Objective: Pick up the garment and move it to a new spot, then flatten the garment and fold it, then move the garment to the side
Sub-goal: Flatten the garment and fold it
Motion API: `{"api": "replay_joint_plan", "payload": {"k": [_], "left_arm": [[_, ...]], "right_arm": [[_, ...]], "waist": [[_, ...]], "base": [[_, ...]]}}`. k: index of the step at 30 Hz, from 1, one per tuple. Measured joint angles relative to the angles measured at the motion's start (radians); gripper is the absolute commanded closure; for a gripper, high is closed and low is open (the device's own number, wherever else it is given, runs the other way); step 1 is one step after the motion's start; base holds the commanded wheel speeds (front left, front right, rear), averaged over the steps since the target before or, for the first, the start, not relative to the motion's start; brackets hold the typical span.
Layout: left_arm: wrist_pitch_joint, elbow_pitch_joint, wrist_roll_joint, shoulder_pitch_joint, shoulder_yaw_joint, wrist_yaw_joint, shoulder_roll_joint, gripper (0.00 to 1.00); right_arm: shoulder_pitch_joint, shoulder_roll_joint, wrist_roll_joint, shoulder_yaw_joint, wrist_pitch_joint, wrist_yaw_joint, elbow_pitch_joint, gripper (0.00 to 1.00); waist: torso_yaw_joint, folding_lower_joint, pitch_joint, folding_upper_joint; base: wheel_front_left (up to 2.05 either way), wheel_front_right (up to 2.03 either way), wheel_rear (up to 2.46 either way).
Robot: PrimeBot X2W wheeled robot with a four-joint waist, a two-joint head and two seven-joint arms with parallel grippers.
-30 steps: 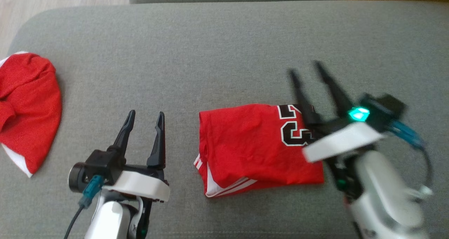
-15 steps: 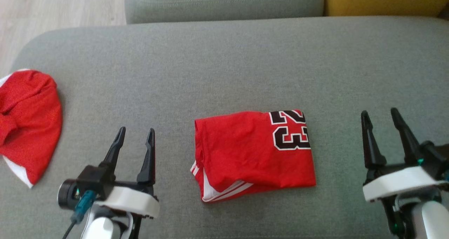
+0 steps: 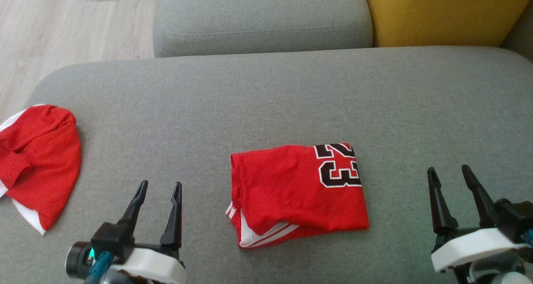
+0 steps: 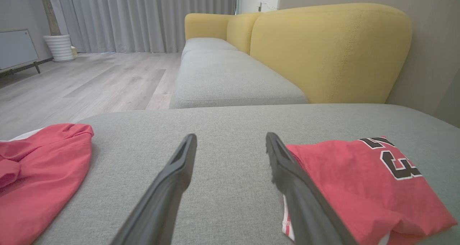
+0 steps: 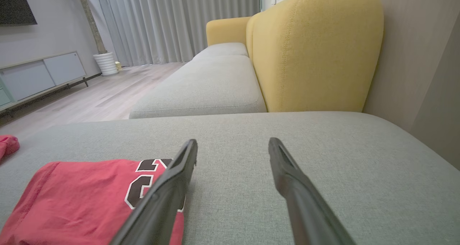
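Withdrawn from above the folded red jersey, the right gripper now hovers clear of it, fingers spread and empty; the left gripper is likewise spread, holding nothing.

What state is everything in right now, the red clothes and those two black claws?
Red jersey with black number 23: folded, lying on the grey sofa cushion, nothing holding it.
Red-and-white garment: crumpled, at the cushion's left edge.
Left gripper: open, empty.
Right gripper: open, empty.
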Motion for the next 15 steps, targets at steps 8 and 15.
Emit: {"api": "replay_joint_plan", "payload": {"k": [8, 15], "left_arm": [[0.01, -0.007, 0.0, 0.012, -0.003, 0.016, 0.007, 0.0], [0.01, -0.01, 0.0, 0.012, -0.004, 0.022, 0.008, 0.0]], "right_arm": [[0.01, 0.007, 0.0, 0.006, 0.008, 0.0, -0.005, 0.0], [0.01, 0.008, 0.0, 0.011, 0.008, 0.0, -0.006, 0.0]], "waist": [[0.007, 0.0, -0.01, 0.0], [0.008, 0.0, -0.01, 0.0]], "base": [[0.0, 0.0, 0.0], [0.0, 0.0, 0.0]]}}
